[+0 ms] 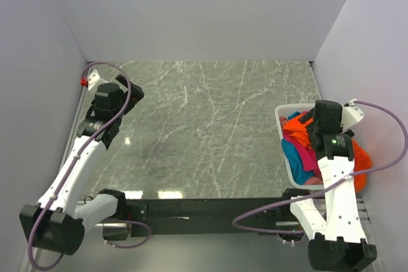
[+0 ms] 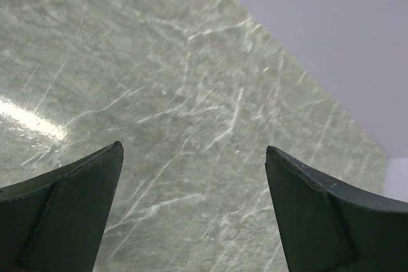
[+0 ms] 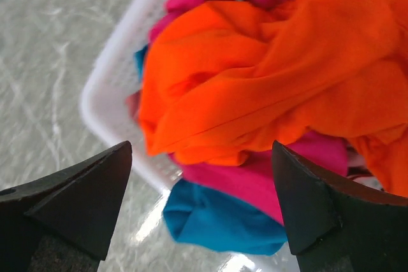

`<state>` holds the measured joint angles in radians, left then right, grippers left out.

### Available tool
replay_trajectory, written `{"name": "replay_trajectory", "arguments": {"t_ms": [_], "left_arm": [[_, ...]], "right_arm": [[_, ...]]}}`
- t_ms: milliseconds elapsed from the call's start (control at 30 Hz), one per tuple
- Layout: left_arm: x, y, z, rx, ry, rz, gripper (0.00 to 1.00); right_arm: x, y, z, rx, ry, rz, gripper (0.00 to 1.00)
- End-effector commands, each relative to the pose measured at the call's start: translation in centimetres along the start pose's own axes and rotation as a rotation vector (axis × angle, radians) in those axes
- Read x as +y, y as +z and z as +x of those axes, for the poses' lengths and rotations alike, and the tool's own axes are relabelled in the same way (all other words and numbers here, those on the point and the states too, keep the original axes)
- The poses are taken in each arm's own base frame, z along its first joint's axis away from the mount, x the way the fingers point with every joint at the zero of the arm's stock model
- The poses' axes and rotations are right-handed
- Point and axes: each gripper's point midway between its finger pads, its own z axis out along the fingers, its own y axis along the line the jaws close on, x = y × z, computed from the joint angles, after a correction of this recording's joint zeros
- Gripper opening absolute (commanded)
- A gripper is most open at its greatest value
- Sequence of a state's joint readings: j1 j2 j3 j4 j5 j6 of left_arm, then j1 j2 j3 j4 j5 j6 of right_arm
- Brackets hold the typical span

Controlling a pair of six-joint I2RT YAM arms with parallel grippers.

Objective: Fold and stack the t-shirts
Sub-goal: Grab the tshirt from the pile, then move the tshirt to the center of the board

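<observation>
A crumpled heap of t-shirts fills the white basket (image 1: 281, 118) at the right edge. An orange t-shirt (image 3: 268, 68) lies on top, over a magenta-pink one (image 3: 255, 179) and a teal-blue one (image 3: 217, 218) that hangs over the rim. In the top view the orange (image 1: 361, 160), pink (image 1: 305, 156) and teal (image 1: 292, 155) cloth show round my right arm. My right gripper (image 3: 201, 151) is open and empty, just above the heap. My left gripper (image 2: 191, 151) is open and empty above bare table at the far left (image 1: 121, 97).
The green marble tabletop (image 1: 204, 132) spans the view between white walls. A red-tipped fitting (image 1: 83, 81) stands at the far left corner. A black rail (image 1: 204, 208) with the arm bases and purple cables runs along the near edge.
</observation>
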<state>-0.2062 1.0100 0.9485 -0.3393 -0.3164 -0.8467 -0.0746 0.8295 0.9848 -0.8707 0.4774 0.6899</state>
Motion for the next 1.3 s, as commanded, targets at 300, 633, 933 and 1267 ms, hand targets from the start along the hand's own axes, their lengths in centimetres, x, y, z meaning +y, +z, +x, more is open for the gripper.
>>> {"name": "replay_trajectory", "arguments": {"t_ms": [300,633,933,1267], "left_arm": [[-1.2,1.0,0.3,0.034,0.034,0.029,1.00],[-0.3,0.3,-1.0,-0.028,-0.007,-0.020,0.99],[-0.6,0.1,-1.7,-0.050,-0.046,-0.020,0.99],[0.3,0.0,-3.0,-0.072,-0.099,-0.090,0.99]], "right_arm": [[-1.6,7.1,2.1,0.121,0.093,0.109,0.75],[-0.6,4.4,-2.9,-0.018,0.130,0.059,0.00],[7.1,-6.1,-15.5,-0.219,0.158,-0.309,0.00],[26.7,-21.0,-23.0,-0.283,0.004,-0.944,0.00]]}}
